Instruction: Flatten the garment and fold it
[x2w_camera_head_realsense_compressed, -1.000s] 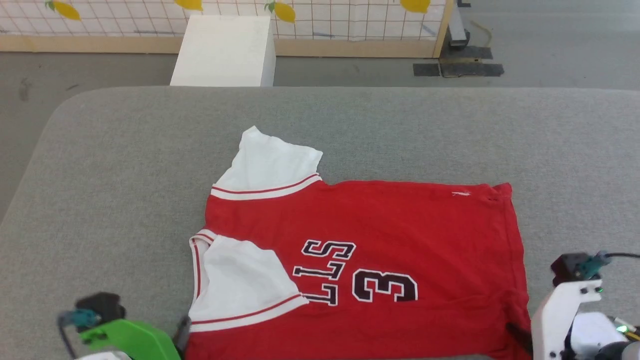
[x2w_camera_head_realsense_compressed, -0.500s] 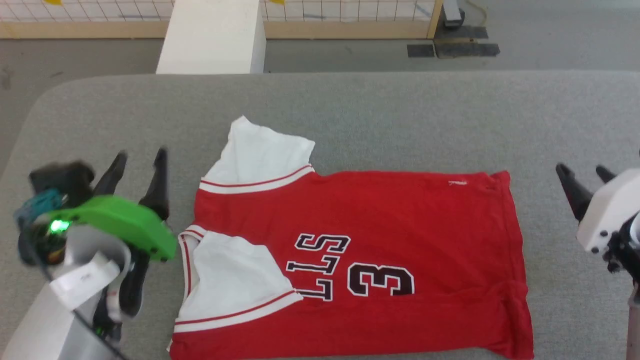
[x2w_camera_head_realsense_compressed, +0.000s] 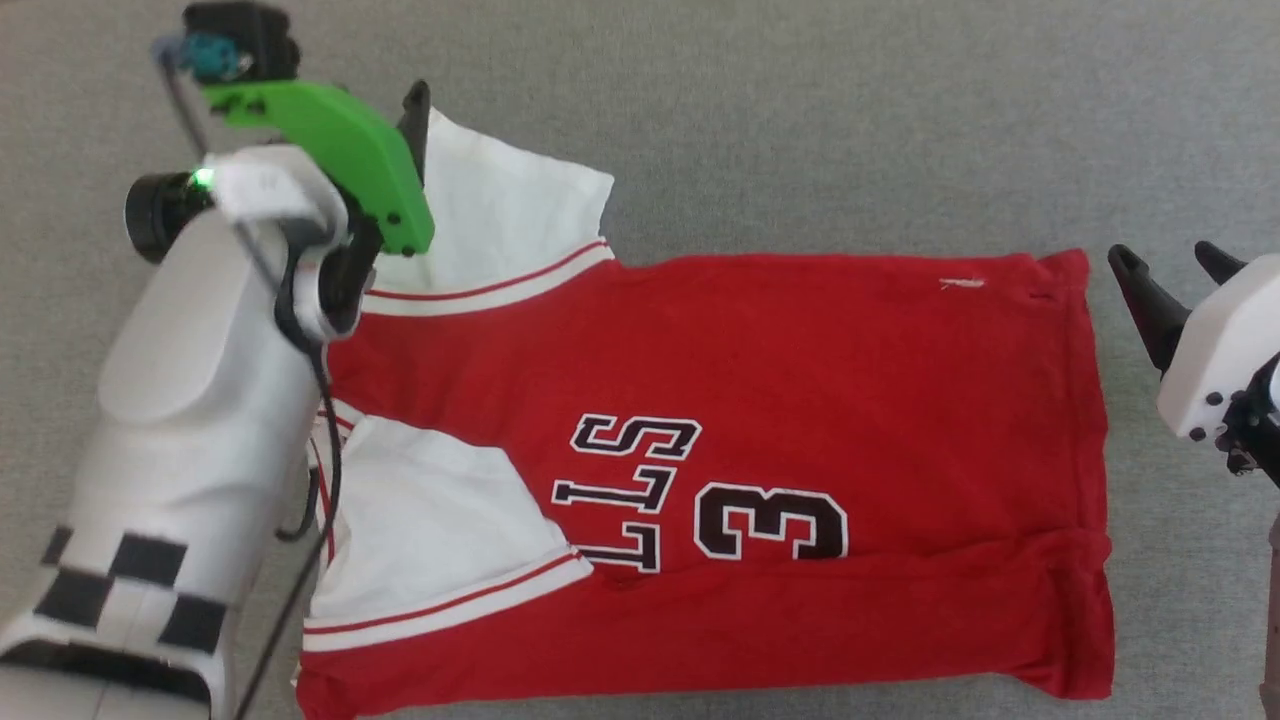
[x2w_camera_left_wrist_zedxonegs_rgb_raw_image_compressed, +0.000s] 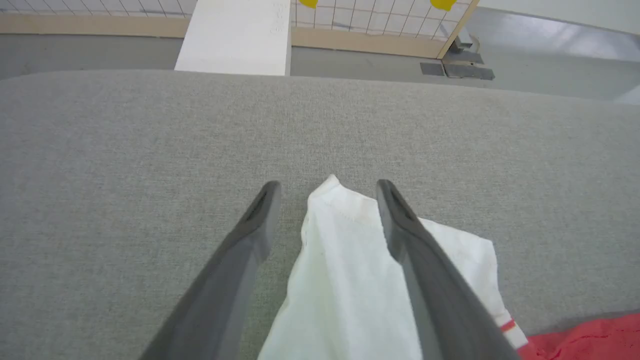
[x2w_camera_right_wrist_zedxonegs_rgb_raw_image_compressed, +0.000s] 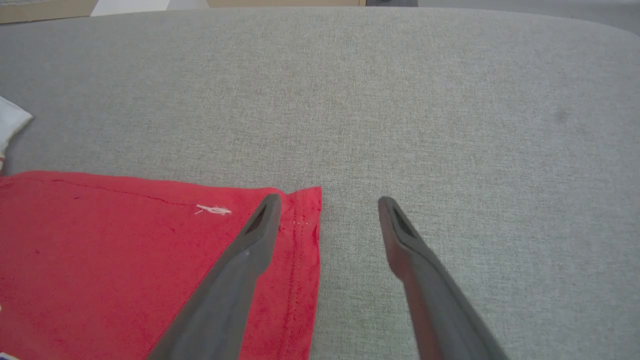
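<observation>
The garment (x2w_camera_head_realsense_compressed: 760, 400) lies on the grey table (x2w_camera_head_realsense_compressed: 800, 100). The left gripper (x2w_camera_left_wrist_zedxonegs_rgb_raw_image_compressed: 327, 187), spread, hovers over its white sleeve (x2w_camera_left_wrist_zedxonegs_rgb_raw_image_compressed: 345, 260) at ten o'clock; the right gripper (x2w_camera_right_wrist_zedxonegs_rgb_raw_image_compressed: 325, 202), spread, hovers near the hem corner (x2w_camera_right_wrist_zedxonegs_rgb_raw_image_compressed: 305, 210) at two o'clock.

Head camera looked steeply down from close above the garment (x2w_camera_head_realsense_compressed: 800, 400), spread on the grey table (x2w_camera_head_realsense_compressed: 800, 120). Left wrist camera sat low over the far white sleeve (x2w_camera_left_wrist_zedxonegs_rgb_raw_image_compressed: 345, 280), facing the table's far edge. Right wrist camera sat low over the hem corner (x2w_camera_right_wrist_zedxonegs_rgb_raw_image_compressed: 300, 220), facing likewise. All three shared garment and table.
</observation>
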